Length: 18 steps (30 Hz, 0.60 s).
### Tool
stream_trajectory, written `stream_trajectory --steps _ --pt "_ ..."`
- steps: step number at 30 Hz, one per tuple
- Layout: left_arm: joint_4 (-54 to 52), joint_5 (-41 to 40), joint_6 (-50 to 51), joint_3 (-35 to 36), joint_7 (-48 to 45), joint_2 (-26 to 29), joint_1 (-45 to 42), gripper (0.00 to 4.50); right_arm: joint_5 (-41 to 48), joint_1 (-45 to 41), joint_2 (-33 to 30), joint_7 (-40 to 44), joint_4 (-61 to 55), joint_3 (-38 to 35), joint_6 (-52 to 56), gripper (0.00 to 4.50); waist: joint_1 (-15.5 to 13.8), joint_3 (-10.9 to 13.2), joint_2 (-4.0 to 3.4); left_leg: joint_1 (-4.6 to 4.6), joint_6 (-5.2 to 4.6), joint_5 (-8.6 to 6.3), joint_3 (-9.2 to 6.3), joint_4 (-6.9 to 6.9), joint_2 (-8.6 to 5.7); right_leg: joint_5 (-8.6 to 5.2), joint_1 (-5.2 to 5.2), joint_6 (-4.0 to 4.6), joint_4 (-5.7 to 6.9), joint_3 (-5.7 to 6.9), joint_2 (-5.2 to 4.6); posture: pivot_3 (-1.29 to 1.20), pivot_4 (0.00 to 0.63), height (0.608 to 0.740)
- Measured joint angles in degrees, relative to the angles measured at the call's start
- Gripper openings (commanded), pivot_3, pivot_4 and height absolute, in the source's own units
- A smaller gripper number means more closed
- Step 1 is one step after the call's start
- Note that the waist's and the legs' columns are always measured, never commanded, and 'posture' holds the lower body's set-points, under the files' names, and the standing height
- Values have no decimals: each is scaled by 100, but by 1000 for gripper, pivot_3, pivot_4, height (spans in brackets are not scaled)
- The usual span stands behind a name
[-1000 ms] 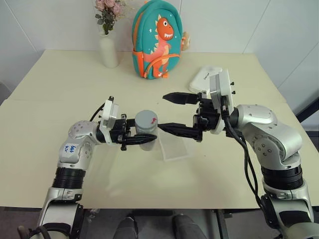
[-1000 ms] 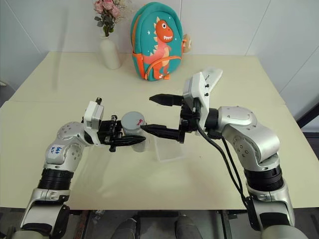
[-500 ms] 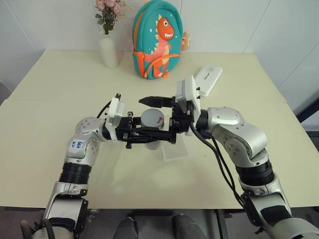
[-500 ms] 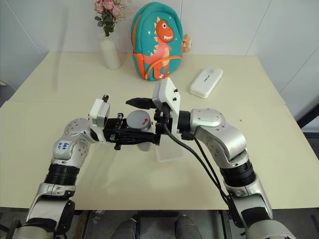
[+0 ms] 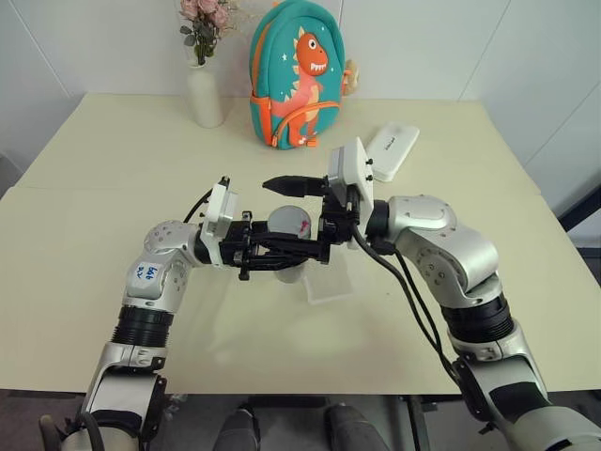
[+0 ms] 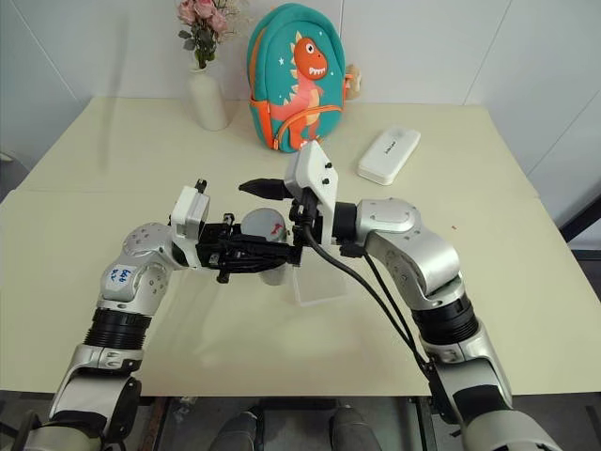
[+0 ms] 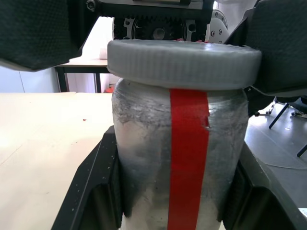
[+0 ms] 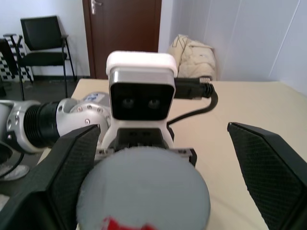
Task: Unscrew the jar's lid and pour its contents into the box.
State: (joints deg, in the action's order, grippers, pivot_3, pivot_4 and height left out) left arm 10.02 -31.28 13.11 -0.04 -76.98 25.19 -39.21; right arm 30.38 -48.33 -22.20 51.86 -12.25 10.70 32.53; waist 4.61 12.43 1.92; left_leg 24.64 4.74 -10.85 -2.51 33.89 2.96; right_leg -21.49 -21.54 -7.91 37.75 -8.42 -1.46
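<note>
My left gripper (image 5: 280,261) is shut on the jar (image 5: 287,246), holding it upright well above the table by its body. In the left wrist view the jar (image 7: 180,158) is whitish with a red stripe. The grey lid (image 5: 289,223) sits on top of it. My right gripper (image 5: 272,217) reaches in from the right, open, one black finger (image 8: 72,172) on each side of the lid (image 8: 144,191) with a clear gap only to the far one. The box (image 5: 331,279), a clear shallow tray, lies on the table just right of the jar. The contents are hidden inside the jar.
At the back of the table stand a white vase of flowers (image 5: 204,94) and a teal dinosaur backpack (image 5: 296,75). A white oblong case (image 5: 392,148) lies at the back right. The table's front edge runs close below my arms.
My right gripper has swung left from beside the box, so its open fingers now straddle the lid. The left gripper has kept its hold on the jar.
</note>
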Motion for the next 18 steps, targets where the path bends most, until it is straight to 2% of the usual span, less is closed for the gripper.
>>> stream_trajectory --steps 18 --pt "0 1 4 40 140 70 48 1998 280 300 -795 -12 -559 -376 359 4459 -5 0 0 1 0 0 0 0 0 0 0 0 -2 0 0 0 150 740"
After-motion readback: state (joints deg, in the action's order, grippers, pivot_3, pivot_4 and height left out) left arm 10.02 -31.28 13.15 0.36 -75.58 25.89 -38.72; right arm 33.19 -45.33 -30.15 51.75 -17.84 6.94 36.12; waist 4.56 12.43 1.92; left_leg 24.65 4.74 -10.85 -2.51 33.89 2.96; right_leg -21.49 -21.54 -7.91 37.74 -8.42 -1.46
